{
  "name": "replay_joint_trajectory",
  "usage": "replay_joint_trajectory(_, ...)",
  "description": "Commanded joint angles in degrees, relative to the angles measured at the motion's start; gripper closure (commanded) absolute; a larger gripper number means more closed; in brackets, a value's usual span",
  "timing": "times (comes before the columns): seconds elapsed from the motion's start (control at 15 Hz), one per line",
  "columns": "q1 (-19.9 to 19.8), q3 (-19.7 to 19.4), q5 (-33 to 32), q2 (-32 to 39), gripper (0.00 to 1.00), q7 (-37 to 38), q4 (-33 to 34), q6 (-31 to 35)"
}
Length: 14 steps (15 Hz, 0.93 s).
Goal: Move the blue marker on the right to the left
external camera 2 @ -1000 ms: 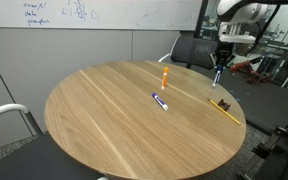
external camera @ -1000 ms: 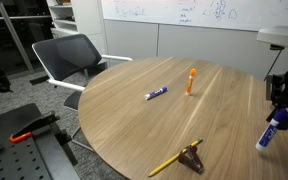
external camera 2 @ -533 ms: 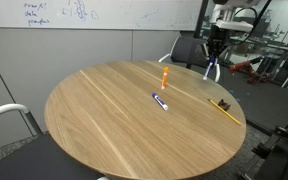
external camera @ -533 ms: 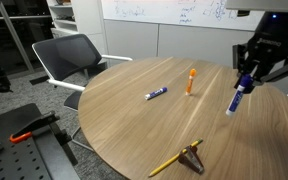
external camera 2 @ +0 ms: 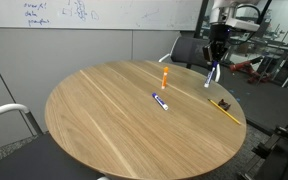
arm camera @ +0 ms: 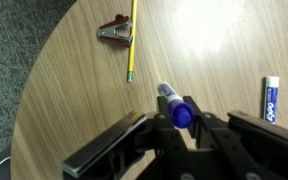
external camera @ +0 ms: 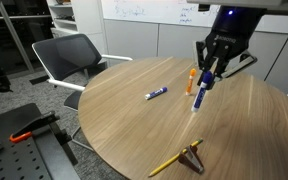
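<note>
My gripper is shut on the blue marker, a thick white pen with one blue end. It hangs tilted above the round wooden table. Both show in an exterior view, gripper and blue marker. In the wrist view the blue marker sticks out between the fingers of my gripper, blue cap towards the camera.
Another blue marker lies mid-table and shows in the wrist view. A yellow pencil and a brown clip lie near the table edge. An orange marker stands upright. A black chair stands beside the table.
My gripper has carried the blue marker leftward over the table. The other things have not moved.
</note>
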Motion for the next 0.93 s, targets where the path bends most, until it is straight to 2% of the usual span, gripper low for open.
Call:
replay_joint_trajectory(0.0,0.86,0.97,-2.55,-8.14,0.95,-3.93,-14.16,6.95)
replay_joint_trajectory(0.4,3.86,2.07,-5.17,-15.88,0.95,-2.8,-33.51,19.04)
replay_joint_trajectory(0.87,7.11,3.24,-4.94,-26.1,0.95,0.02,-57.33,32.73)
